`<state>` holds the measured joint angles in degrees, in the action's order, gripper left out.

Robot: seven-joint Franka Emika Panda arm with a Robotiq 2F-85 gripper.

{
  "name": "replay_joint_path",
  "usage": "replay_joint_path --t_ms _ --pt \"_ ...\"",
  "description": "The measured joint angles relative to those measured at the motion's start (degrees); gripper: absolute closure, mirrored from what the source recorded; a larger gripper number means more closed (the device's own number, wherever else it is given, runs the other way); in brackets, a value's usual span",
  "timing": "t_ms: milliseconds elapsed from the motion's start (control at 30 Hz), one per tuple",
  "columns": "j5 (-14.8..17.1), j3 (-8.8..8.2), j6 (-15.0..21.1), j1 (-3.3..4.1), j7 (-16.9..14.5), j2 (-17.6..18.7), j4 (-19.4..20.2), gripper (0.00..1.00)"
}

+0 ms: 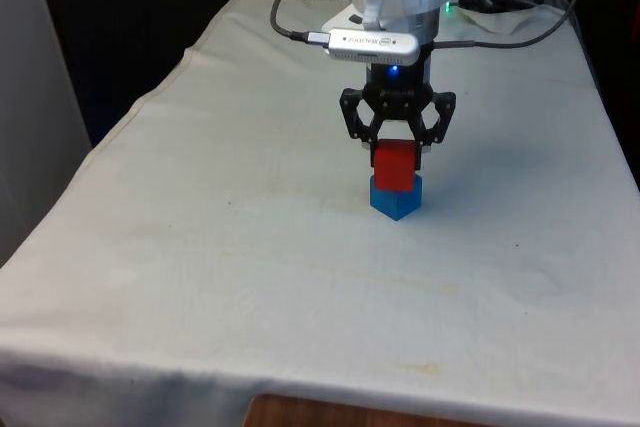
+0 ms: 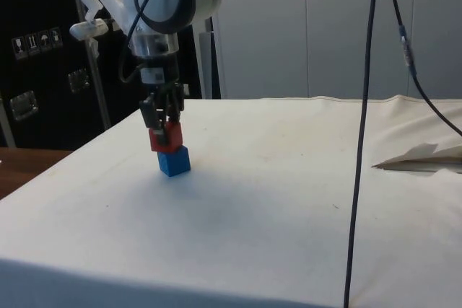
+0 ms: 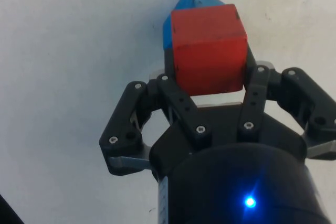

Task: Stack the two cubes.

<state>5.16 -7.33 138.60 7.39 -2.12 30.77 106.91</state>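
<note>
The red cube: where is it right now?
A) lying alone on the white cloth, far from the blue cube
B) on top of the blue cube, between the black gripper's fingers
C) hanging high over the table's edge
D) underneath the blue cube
B: the red cube sits on the blue cube, which rests on the white cloth, and the black two-finger gripper is closed around the red one.

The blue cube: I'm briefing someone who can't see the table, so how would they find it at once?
On the white cloth-covered table, look straight below the white arm's black two-finger gripper. Its fingers are shut on a red cube, and the blue cube sits directly under that on the cloth. It is the lower block, blue rather than red, turned corner-on to the one above.
</note>
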Motion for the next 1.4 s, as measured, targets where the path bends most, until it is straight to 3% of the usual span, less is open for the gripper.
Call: replay_joint_path --t_ms 533,667,700,733,800,833,867,1400 --pt "0.00 0.00 -0.06 0.00 0.00 -0.11 0.29 0.99" --pt "0.00 0.00 -0.06 0.00 0.00 -0.17 0.52 0.64" --pt "0.00 0.00 -0.06 0.00 0.00 -0.17 0.52 0.50" --pt "0.00 0.00 -0.06 0.00 0.00 -0.17 0.57 0.50" --pt "0.00 -0.06 -0.06 0.00 0.00 -0.17 0.57 0.30" --pt "0.00 -0.06 -0.06 0.00 0.00 -0.17 0.57 0.10" --pt "0.00 -0.06 -0.06 0.00 0.00 -0.17 0.57 0.03" --pt "0.00 0.11 -0.69 0.17 0.11 -1.89 0.57 0.00"
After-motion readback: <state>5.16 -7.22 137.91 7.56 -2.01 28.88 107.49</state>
